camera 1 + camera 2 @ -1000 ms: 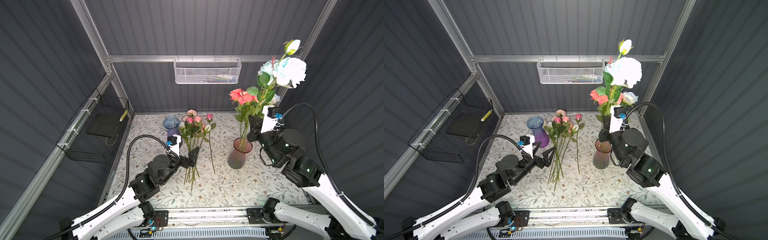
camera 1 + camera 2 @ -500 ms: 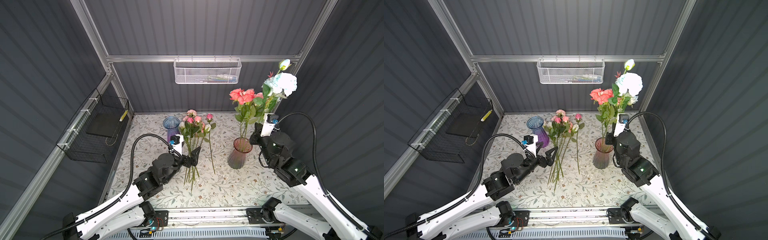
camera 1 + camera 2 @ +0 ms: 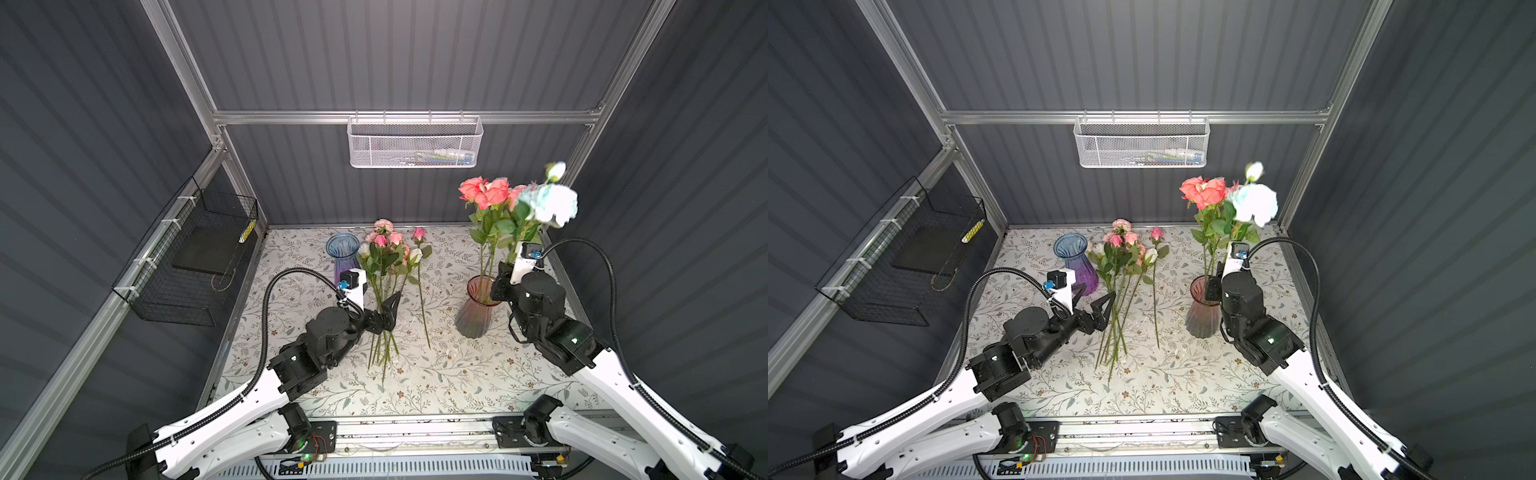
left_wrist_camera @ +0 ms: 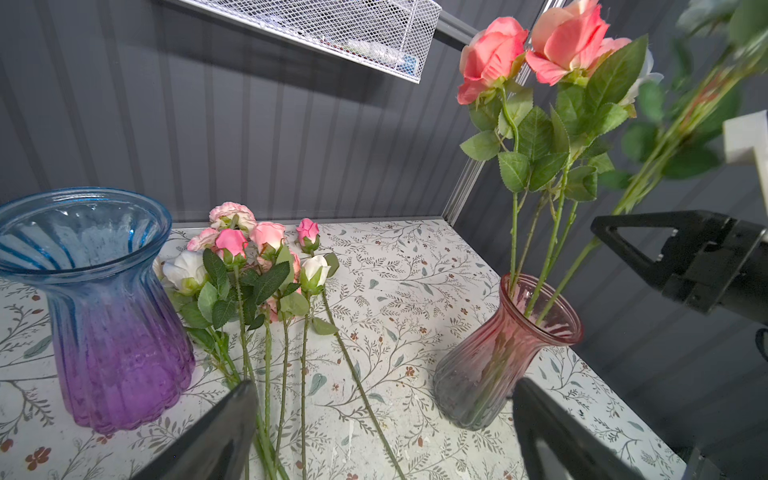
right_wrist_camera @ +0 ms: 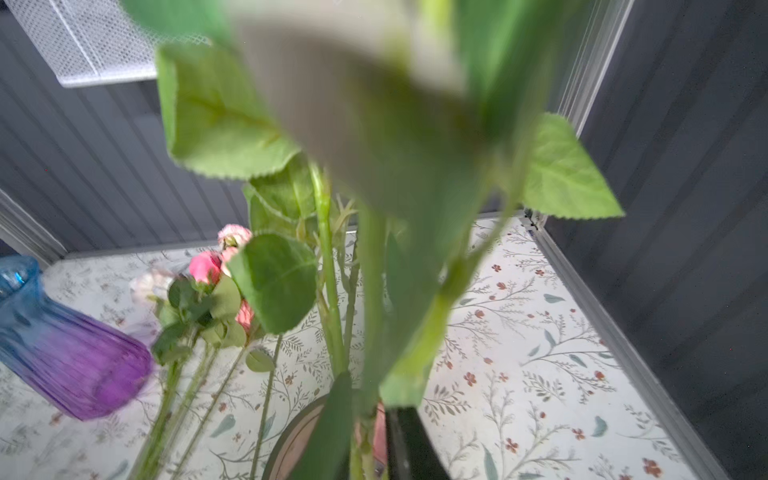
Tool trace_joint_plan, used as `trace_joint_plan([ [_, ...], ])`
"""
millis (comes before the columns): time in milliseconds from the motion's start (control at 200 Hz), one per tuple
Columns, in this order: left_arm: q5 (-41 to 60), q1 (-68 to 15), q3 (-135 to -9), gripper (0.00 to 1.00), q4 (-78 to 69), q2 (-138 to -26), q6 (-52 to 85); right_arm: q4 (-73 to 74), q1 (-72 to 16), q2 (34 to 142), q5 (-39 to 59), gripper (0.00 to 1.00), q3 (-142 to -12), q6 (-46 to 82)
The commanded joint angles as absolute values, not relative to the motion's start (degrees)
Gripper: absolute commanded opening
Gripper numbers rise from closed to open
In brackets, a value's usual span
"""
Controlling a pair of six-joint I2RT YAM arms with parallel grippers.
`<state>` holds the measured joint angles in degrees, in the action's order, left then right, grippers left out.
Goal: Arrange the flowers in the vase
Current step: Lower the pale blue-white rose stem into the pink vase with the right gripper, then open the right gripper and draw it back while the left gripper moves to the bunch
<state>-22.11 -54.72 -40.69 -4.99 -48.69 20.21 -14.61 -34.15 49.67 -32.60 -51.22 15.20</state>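
Flowers (image 3: 1125, 253) lay centre-frame by the wide-spread left gripper (image 3: 1097, 291); the right gripper (image 3: 1212, 286), at the pink vase (image 3: 1200, 322), had jaws I could not read.

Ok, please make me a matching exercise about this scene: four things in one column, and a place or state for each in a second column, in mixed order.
1 coral roses
2 small pink roses
3 white basket
4 blue vase

A lying on the table
B hanging from the rail
C standing in the pink vase
D empty

Pairs: 1-C, 2-A, 3-B, 4-D.
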Motion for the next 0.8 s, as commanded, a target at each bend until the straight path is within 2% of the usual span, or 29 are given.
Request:
trace_joint_plan([
  [0,-22.1,-55.0,-40.6,0.96,-6.3,-50.1,21.2,-19.1,-34.1,50.3,-31.3,0.32,-52.5,16.5],
  [90,-21.9,-55.0,-40.6,0.96,-6.9,-50.9,21.8,-21.9,-34.2,50.7,-29.3,0.4,-53.6,17.8],
  [220,-22.3,-55.1,-39.6,0.96,-8.5,-50.9,22.3,-24.9,-34.4,48.5,-27.7,0.47,-52.7,19.4],
  [565,-25.5,-55.0,-41.3,0.94,-7.1,-56.7,23.6,-31.6,-35.2,39.6,-27.1,0.55,-52.2,22.0],
  [690,-28.3,-54.8,-46.9,0.9,0.3,-65.4,25.6,-33.5,-35.4,37.2,-27.1,0.54,-52.2,22.9],
  [795,-28.2,-53.5,-54.4,0.81,9.1,-74.6,27.5,-34.7,-35.5,35.3,-27.5,0.43,-51.6,23.2],
])
